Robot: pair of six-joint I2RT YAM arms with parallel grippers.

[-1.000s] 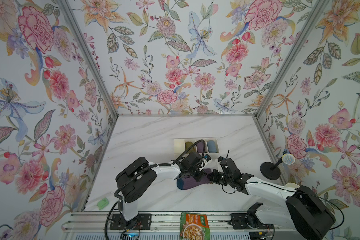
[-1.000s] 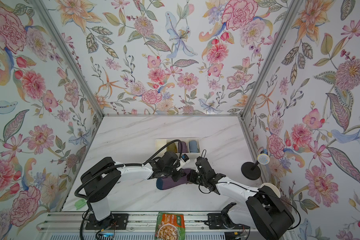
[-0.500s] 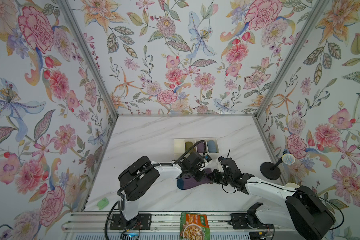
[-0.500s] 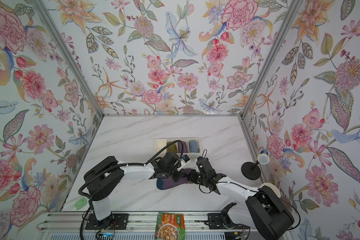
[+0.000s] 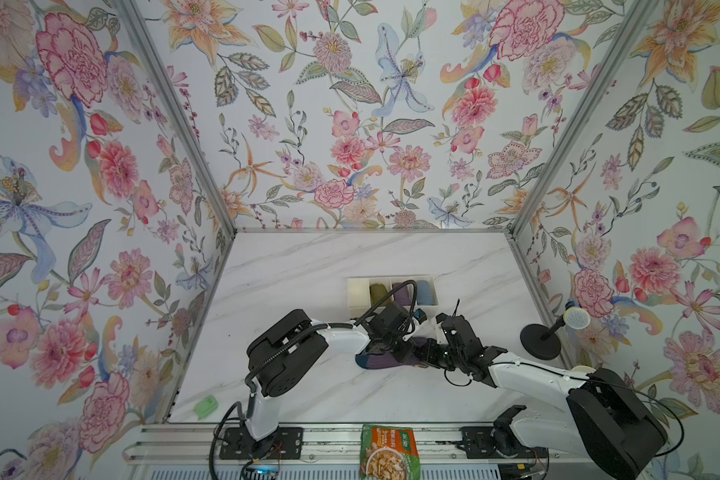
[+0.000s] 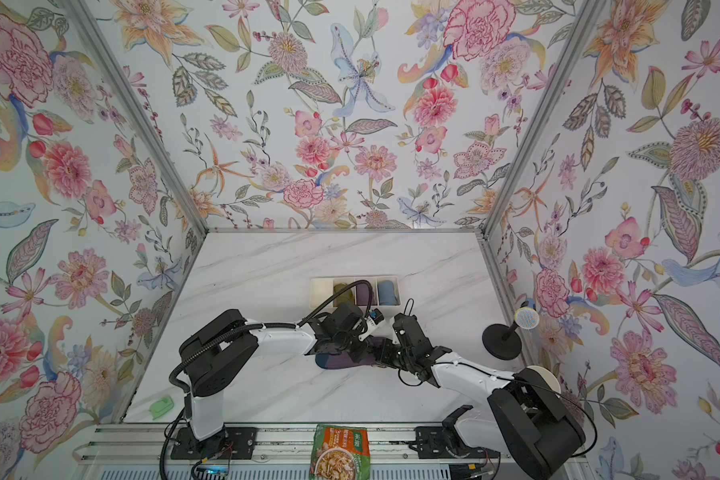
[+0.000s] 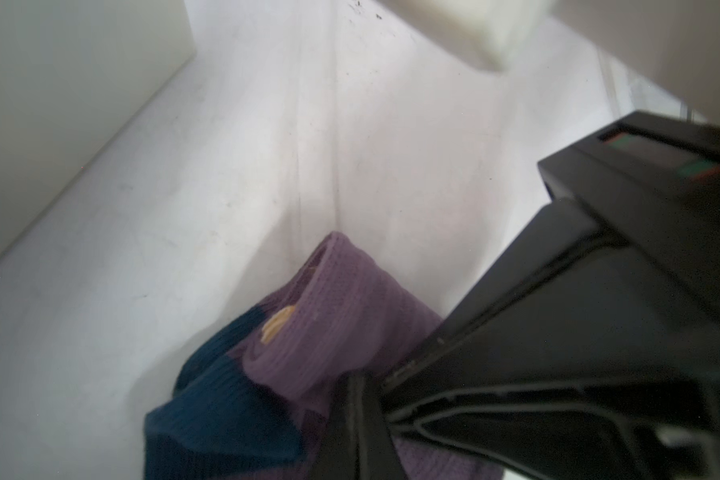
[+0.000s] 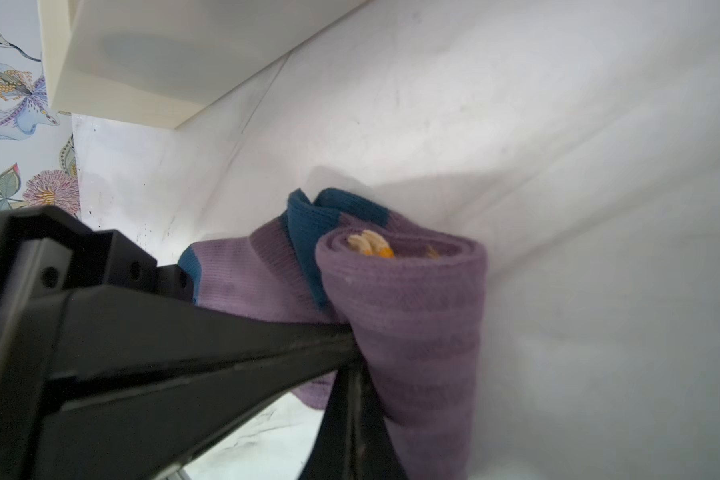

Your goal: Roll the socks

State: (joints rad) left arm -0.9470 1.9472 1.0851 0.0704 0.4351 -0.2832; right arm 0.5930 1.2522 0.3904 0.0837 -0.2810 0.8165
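Purple ribbed fabric, navy at toe and heel: the socks (image 5: 377,362) lie on the white marble table (image 5: 308,270), near the front of the compartment tray (image 5: 356,291) and between the two arms. In both top views the long axis runs left to right, navy toe towards the left arm's side; the rolled end sits at the right, where the two grippers meet. The wrist views show a tight coil with a yellow cuff at its core (image 8: 371,245); the flat navy-and-purple part extends beyond it.

The left gripper (image 5: 398,348) is clenched on the purple fabric at the coil; its tip is buried in the cloth (image 7: 350,384). The right gripper (image 5: 427,354) is likewise clenched on the coil from the opposite side (image 8: 350,361).

Judgement: rolling is partly done, with the toe length not yet wound; further turns must carry the coil leftward along the long axis. Both arms are equally close; risk is the coil loosening on release.
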